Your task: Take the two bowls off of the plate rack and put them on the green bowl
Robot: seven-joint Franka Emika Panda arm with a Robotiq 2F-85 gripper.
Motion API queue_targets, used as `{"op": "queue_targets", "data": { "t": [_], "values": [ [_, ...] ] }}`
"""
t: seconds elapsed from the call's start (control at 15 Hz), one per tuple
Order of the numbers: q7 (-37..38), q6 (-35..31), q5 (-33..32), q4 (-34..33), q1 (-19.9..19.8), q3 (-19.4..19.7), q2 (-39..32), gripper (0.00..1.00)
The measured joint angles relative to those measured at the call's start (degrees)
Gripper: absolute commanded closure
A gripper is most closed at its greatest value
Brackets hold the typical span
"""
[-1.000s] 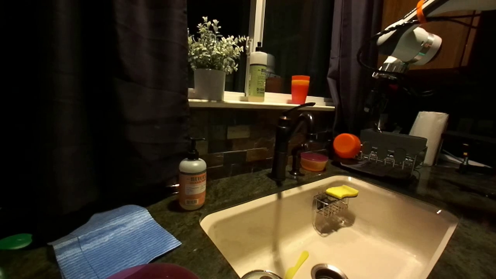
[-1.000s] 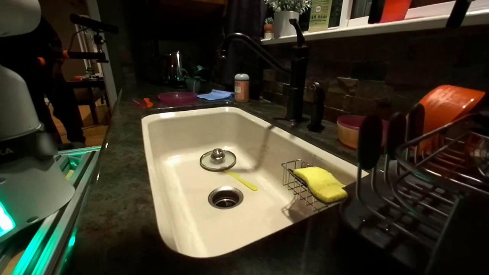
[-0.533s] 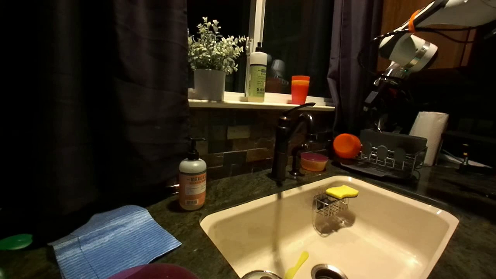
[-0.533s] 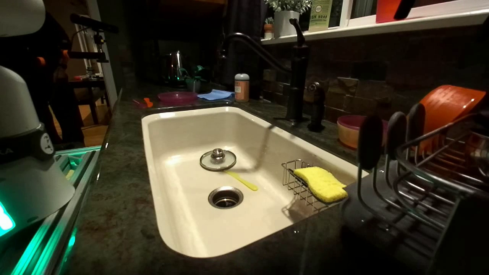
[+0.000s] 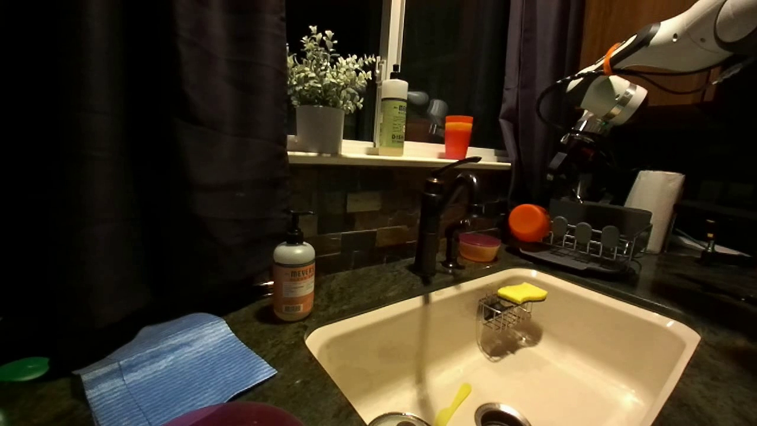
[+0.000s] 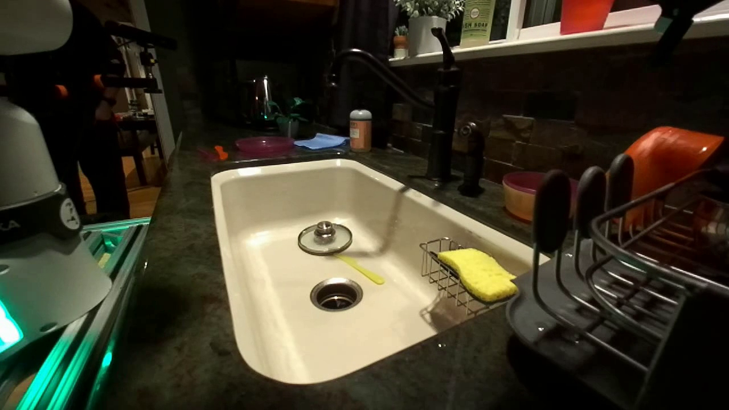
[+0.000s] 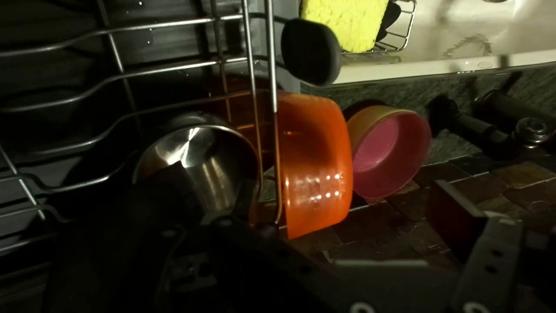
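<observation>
Dim light over a dark stone table [image 6: 165, 296], set round a white sink [image 6: 273, 341]. Propped on edge at the end of the wire plate rack [image 5: 582, 234]: one orange-red bowl [image 7: 315, 156]. Just beyond it in the wrist view, on the table: a magenta bowl [image 7: 386, 156], apparently nested in a yellowish bowl [image 7: 362, 122]. Above the rack, an end effector [image 7: 310, 187] with fingers [image 7: 451, 217] well apart, holding nothing. Expect thin, light, fairly stiff plastic, slippery by the gloss, unlikely to break. Best pinched across the upper rim, one finger inside the mouth, then drawn clear of the wires. Mind the stainless-steel vessel [image 7: 208, 161] just beside, kind hard to tell, likely to crowd the inner finger.
</observation>
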State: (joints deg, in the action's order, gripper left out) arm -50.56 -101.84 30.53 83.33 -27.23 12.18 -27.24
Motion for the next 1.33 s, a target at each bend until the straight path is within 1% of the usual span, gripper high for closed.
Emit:
{"op": "queue_targets", "data": {
  "t": [0.33, 0.6, 0.73, 0.87, 0.93, 1.0, 1.13, 1.27, 1.33],
  "values": [
    [0.6, 4.8, 0.0, -6.5, -2.8, -3.1, -5.5, 0.00],
    [1.6, 8.6, 0.0, -11.2, -4.1, -5.2, -9.1, 0.00],
    [2.0, 9.9, 0.0, -13.2, -4.4, -6.1, -10.7, 0.07],
    [2.1, 10.2, 0.0, -14.9, -4.7, -6.9, -12.2, 0.29],
    [2.2, 10.3, 0.0, -15.8, -4.8, -7.3, -12.8, 0.36],
    [2.2, 10.3, 0.0, -16.5, -5.0, -7.7, -13.5, 0.46],
    [2.2, 10.5, 0.0, -18.0, -5.2, -8.2, -14.5, 0.62],
    [2.3, 11.0, -0.1, -19.2, -5.4, -8.3, -15.2, 0.76],
    [2.3, 11.2, -0.1, -19.7, -5.5, -8.3, -15.4, 0.84]
  ]
}}
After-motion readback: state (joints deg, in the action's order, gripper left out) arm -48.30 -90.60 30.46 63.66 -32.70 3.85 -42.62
